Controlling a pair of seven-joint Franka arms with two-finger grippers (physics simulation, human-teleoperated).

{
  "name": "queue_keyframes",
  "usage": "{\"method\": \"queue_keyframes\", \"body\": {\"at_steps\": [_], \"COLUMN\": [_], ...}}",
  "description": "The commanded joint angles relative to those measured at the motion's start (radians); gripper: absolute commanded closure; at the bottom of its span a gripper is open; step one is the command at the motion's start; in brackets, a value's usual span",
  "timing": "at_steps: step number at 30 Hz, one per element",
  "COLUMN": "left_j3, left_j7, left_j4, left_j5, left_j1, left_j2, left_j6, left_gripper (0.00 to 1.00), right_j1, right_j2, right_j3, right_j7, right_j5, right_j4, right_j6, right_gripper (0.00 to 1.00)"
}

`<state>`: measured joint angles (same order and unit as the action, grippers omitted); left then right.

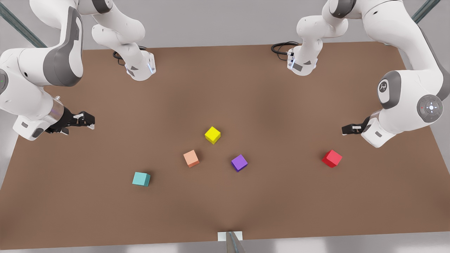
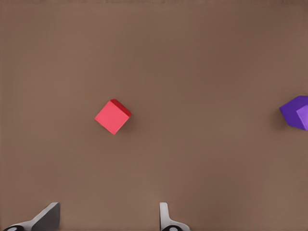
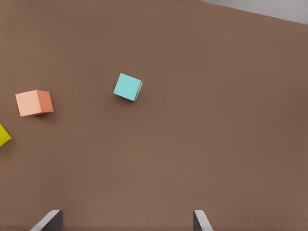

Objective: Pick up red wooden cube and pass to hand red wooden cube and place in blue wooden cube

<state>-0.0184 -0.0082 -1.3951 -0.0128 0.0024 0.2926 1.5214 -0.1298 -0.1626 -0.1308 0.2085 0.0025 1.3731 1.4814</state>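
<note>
The red wooden cube (image 1: 331, 158) (image 2: 112, 116) rests on the brown table, toward the front view's right. My left gripper (image 1: 346, 129) (image 2: 107, 219) hovers just behind and above it, open and holding nothing. The blue wooden cube (image 1: 141, 179) (image 3: 127, 87), teal in colour, lies toward the front view's left. Above the table's left side, my right gripper (image 1: 88, 121) (image 3: 126, 220), the hand, hangs open and empty, well back from the teal cube.
Three other cubes lie mid-table: yellow (image 1: 212, 135), salmon-orange (image 1: 191, 158) (image 3: 34, 103) and purple (image 1: 239, 162) (image 2: 296, 111). Both arm bases (image 1: 140, 68) (image 1: 302, 63) stand at the far edge. A small white bracket (image 1: 230, 236) sits at the near edge.
</note>
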Motion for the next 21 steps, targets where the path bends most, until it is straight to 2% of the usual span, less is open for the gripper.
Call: {"method": "queue_keyframes", "body": {"at_steps": [1,3,6,8,11,16,21], "left_j3": [0.000,0.000,0.003,0.023,0.100,0.106,0.106], "left_j7": [0.022,0.019,-0.248,-0.424,-0.608,-0.822,-0.868], "left_j4": [-0.001,-0.004,0.018,0.005,-0.108,-0.202,-0.246], "left_j5": [0.000,0.000,0.014,0.008,-0.102,-0.101,-0.102], "left_j1": [0.001,0.001,0.001,0.007,0.007,0.007,0.008], "left_j2": [-0.001,0.010,0.230,0.298,0.298,0.295,0.299], "left_j6": [0.008,0.025,0.218,0.367,0.505,0.563,0.605], "left_gripper": [0.00,0.00,0.00,0.00,0.00,0.00,0.00], "right_j1": [-0.001,-0.001,-0.001,-0.001,-0.004,-0.004,-0.013], "right_j2": [0.000,0.000,-0.011,-0.011,-0.011,-0.012,-0.012], "right_j3": [0.000,0.000,0.000,0.000,0.002,0.002,0.002], "right_j7": [0.045,0.045,0.045,0.045,0.045,0.046,0.046], "right_j5": [0.001,0.001,-0.001,0.001,0.001,0.001,0.001], "right_j4": [0.001,0.000,0.000,0.001,0.003,0.006,0.014], "right_j6": [0.002,0.002,0.007,0.007,0.005,0.004,0.004], "right_gripper": [0.00,0.00,0.00,0.00,0.00,0.00,0.00]}}
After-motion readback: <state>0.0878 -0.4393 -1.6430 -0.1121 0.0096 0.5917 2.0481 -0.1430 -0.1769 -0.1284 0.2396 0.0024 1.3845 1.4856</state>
